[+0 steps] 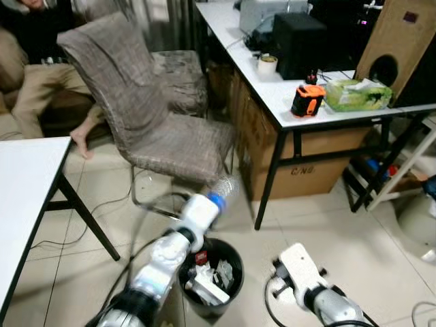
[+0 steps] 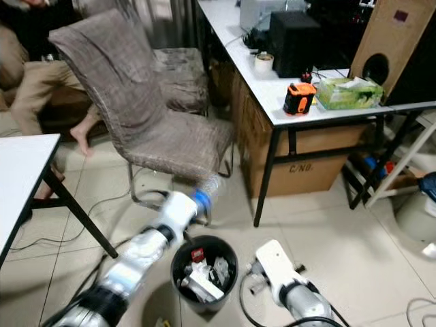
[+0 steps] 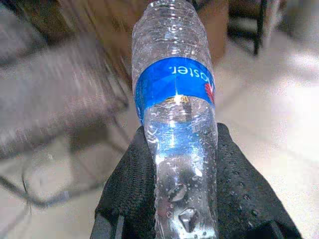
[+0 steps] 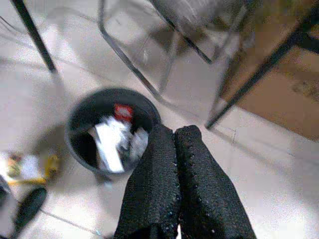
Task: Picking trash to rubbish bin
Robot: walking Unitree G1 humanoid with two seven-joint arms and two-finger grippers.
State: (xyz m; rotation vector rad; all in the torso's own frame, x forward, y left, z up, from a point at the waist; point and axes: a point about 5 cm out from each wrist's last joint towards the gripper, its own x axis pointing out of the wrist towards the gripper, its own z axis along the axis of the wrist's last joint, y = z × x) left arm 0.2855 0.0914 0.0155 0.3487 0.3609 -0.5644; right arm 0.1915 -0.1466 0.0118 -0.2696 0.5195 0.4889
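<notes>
Clamped around the upper body of a clear plastic bottle (image 3: 174,124), our left gripper (image 3: 174,199) has its two black fingers (image 3: 129,194) pressed against either side of the wet plastic, on the neck side of the blue label, so the base end sticks out ahead of the grip. In the left eye view the bottle (image 1: 223,189) sits just below the centre of the frame, at the end of our raised left arm, and it hangs above and a little beyond the far rim of the black rubbish bin (image 1: 235,253), which stands on the tiled floor at the lower middle. We judge the bottle is held high like this so it can clear the rim before it is let go; it is not yet over the opening, so the arm likely needs to draw back or tip down first. The bin already holds white paper scraps and a small red item, so there is room only on top of that pile. Our right gripper (image 4: 174,164) has its fingers pressed together with nothing between them; it hangs low at the lower right of the eye view, near the bin and apart from the work. Behind the bottle stands a grey fabric chair (image 1: 136,102), close enough that a wide swing could brush its metal legs.
</notes>
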